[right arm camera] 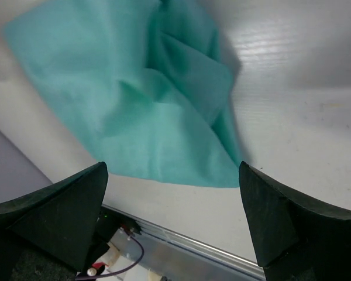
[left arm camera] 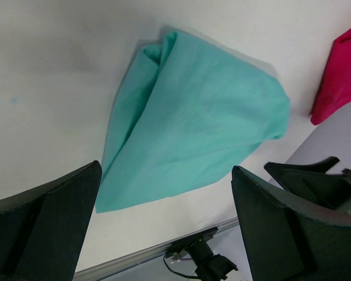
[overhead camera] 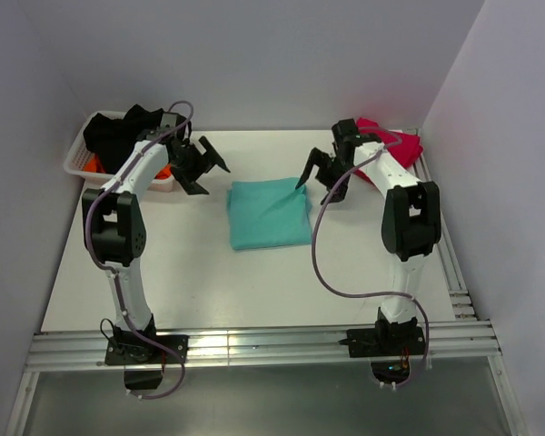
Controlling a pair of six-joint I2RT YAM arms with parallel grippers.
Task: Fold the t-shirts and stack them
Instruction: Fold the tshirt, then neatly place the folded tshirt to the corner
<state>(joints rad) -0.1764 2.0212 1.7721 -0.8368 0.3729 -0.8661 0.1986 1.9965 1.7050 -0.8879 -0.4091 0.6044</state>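
Dark fingers point(left arm camera: 47, 225) of the left gripper point(overhead camera: 204, 170) fill the lower corners of its wrist view, spread wide with nothing between them. The right gripper point(overhead camera: 320, 180) is just as wide and just as empty.

Between the two, in the middle of the table point(overhead camera: 209, 282), lies the teal t-shirt point(overhead camera: 269, 213), folded into a rough square. The red t-shirt point(overhead camera: 395, 145) sits at the far right corner, well apart from it.

As I judge it, stacking is what remains, and the teal fold looks loose. The wrist views show open layers and a soft ridge along one side. A pinch that catches only the top layer would likely pull the fold open on the lift. One right fingertip hovers close to the shirt's far right corner and could snag it. The red shirt lies close to the table's right edge, so a careless drop there might push it over.

The right arm covers much of the red shirt, so I cannot tell how neatly it is folded. At far left, the white basket point(overhead camera: 77, 159) holds dark clothes point(overhead camera: 118, 132) in a heap I cannot tell apart. Something orange under the left arm is too hidden to name.
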